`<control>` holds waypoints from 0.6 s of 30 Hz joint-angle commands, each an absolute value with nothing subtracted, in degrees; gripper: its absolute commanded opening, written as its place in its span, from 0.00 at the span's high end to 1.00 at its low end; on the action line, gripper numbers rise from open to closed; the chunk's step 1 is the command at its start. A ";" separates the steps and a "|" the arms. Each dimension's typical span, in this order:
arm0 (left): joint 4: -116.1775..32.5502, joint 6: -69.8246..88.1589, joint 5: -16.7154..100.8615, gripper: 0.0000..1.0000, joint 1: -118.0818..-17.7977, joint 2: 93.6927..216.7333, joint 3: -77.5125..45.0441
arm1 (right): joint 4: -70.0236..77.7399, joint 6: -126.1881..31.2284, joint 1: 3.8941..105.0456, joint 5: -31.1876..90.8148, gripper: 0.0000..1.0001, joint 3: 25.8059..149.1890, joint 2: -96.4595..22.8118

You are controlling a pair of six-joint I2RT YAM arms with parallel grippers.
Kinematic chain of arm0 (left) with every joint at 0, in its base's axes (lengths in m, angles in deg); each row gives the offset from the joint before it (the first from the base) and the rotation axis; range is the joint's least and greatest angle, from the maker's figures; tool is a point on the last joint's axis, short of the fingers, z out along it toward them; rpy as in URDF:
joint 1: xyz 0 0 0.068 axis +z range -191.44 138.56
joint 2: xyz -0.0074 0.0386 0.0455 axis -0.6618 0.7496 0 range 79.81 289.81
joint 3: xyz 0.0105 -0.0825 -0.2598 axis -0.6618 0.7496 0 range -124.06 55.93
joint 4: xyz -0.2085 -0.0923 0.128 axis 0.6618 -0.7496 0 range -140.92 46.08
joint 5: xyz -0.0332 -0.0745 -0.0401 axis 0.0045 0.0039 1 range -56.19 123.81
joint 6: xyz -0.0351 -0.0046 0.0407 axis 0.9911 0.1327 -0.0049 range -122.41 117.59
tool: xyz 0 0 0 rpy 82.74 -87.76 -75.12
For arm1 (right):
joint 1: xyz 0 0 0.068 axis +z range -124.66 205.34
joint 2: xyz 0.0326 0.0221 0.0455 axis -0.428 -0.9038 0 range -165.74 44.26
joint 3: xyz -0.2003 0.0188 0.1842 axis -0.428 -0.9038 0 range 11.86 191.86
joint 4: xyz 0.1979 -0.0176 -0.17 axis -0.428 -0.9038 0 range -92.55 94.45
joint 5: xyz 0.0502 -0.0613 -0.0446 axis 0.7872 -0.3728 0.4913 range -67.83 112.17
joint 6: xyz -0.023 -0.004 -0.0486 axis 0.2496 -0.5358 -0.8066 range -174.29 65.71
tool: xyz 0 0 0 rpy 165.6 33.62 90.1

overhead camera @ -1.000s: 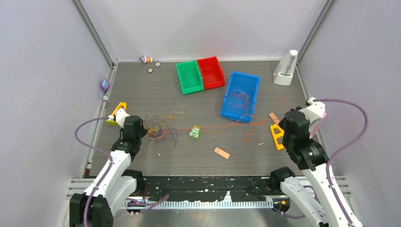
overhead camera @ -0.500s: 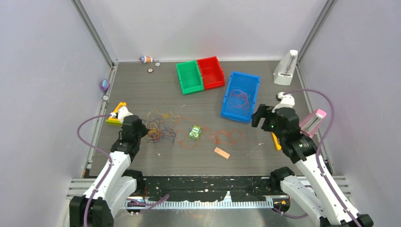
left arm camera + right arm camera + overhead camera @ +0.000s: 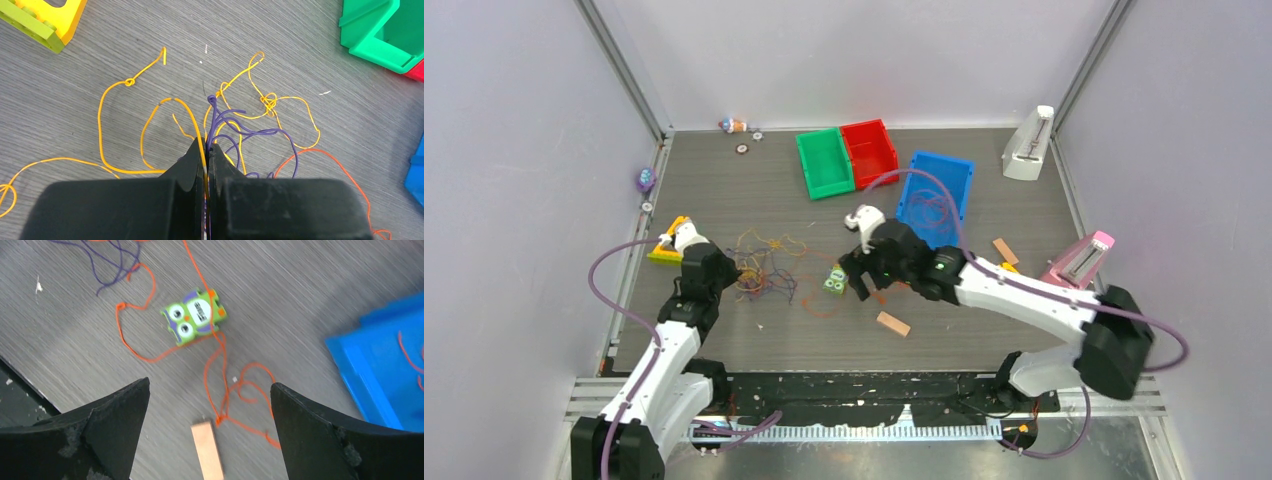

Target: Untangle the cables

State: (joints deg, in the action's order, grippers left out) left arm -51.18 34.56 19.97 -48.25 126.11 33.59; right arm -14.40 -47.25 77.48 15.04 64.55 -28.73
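Now the left gripper [image 3: 206, 150] was clamped on the yellow and purple cables [image 3: 216, 107], while the right gripper [image 3: 209, 386], jaws apart, probably had to grasp the orange cable [image 3: 223, 357] next.

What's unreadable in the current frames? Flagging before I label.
Left wrist: where the purple and yellow cables end. They vanish between the fingers of the shut left tool, under its body.
Right wrist: motion-blurred. The blue bin is cut off by the right edge, so its contents are mostly unseen.
Top: the orange cable is partly hidden under the right arm.
Top: the small objects at the back left are too small to identify.
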 commanded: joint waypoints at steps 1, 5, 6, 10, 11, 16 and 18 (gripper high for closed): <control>-48.25 33.82 20.19 1.00 -47.94 125.11 33.63 | -11.01 -52.09 80.83 12.11 0.05 75.99 -41.03; -48.19 33.88 20.31 1.00 -47.94 125.13 33.63 | -12.11 -53.86 81.66 13.42 0.05 84.70 -51.82; -48.22 33.92 20.40 1.00 -47.94 125.16 33.72 | -12.18 -54.56 81.67 13.49 0.05 85.81 -53.40; -47.80 33.97 21.21 1.00 -47.94 125.39 33.68 | -12.79 -56.55 81.68 15.31 0.05 92.35 -61.79; -47.74 33.97 21.31 1.00 -47.96 125.48 33.77 | -13.02 -56.82 81.68 16.52 0.05 94.34 -62.87; -47.81 34.11 21.50 1.00 -47.99 125.67 33.64 | -14.03 -57.10 81.68 19.68 0.05 99.68 -69.37; -47.78 34.15 21.59 1.00 -48.01 125.75 33.62 | -14.57 -57.06 81.65 20.98 0.05 100.46 -70.98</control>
